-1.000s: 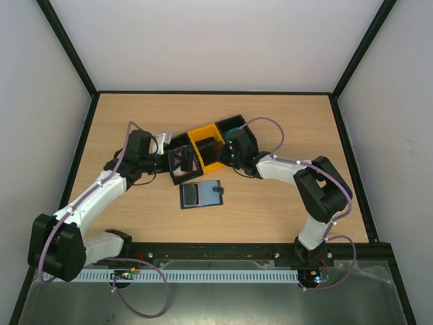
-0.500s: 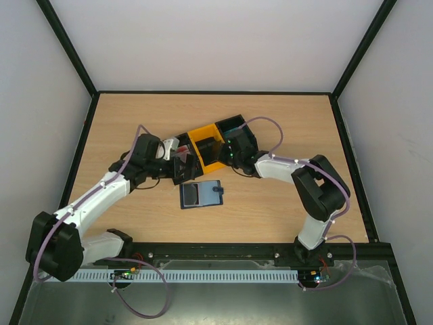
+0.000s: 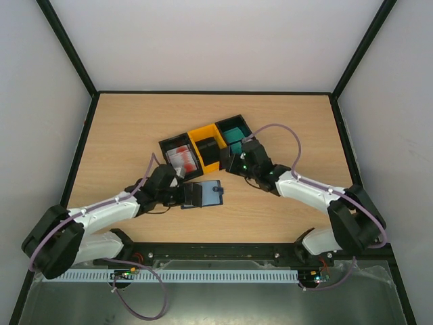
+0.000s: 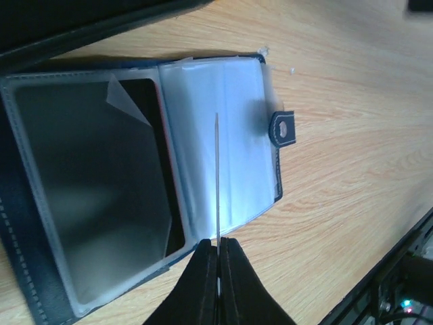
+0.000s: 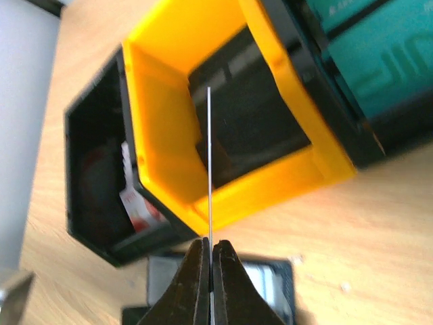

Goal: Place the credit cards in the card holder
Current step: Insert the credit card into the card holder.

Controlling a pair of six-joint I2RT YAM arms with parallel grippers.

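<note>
The card holder [image 3: 211, 193] lies open on the table, with clear slots inside and its snap tab [image 4: 284, 128] to the right. My left gripper [image 3: 185, 194] hovers over the holder [image 4: 101, 189], shut on a credit card [image 4: 217, 176] seen edge-on. My right gripper [image 3: 225, 161] hangs between the bins and the holder [image 5: 270, 288], shut on another credit card [image 5: 210, 162], also edge-on. The faces of both held cards show dark from above. More cards sit in the bins: white and red ones [image 3: 181, 157], black ones [image 3: 210, 147] and teal ones [image 3: 237, 137].
Three open-top bins stand in a row behind the holder: a black one [image 5: 88, 135], a yellow one [image 5: 162, 108] and a black one with the teal stack [image 5: 365, 54]. The table's black front rail [image 3: 223, 252] runs near the arm bases.
My left arm has come back from the black bin to above the card holder, carrying a card. My right arm has drawn back from the yellow bin with its card, so the bins now show.
</note>
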